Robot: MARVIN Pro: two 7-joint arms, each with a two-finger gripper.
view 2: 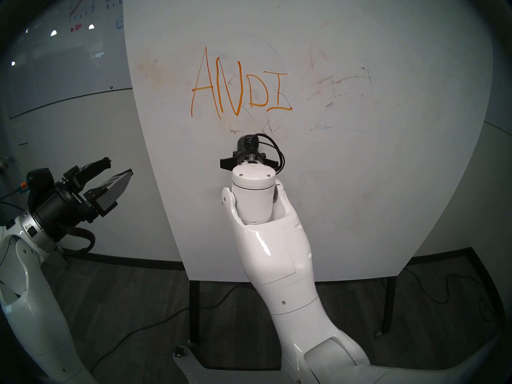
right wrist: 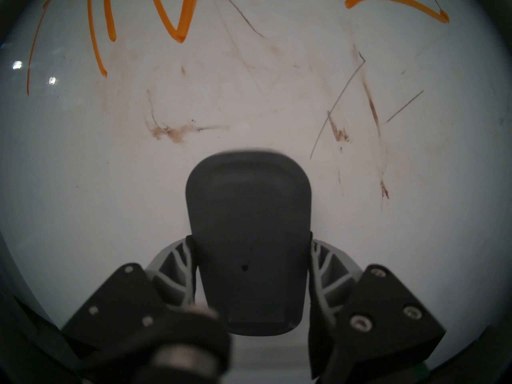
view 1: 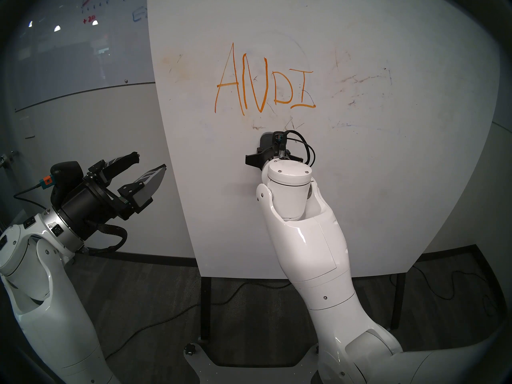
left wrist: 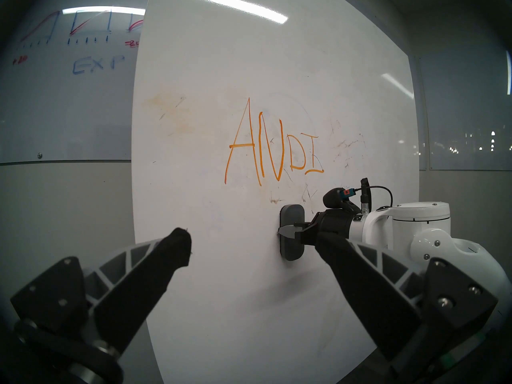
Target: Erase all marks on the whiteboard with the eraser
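Observation:
The whiteboard [view 1: 360, 181] stands upright in front of me with the orange marks [view 1: 263, 84] spelling ANDI near its middle. My right gripper [right wrist: 250, 253] is shut on the dark grey eraser [right wrist: 249, 209], one finger on each long side. The eraser [left wrist: 292, 217] lies flat against the board, upright, just below the letters and below the N and D [left wrist: 274, 150]. The bottoms of the orange strokes [right wrist: 180, 20] show above it in the right wrist view. My left gripper [view 1: 151, 160] hangs open and empty off the board's left edge.
Faint brown and grey scratches [view 1: 357, 81] mark the board to the right of the letters and just above the eraser. A glass wall board with graph scribbles [view 1: 91, 15] is at the back left. Black legs [view 1: 205, 305] and cables [view 1: 166, 322] are on the floor.

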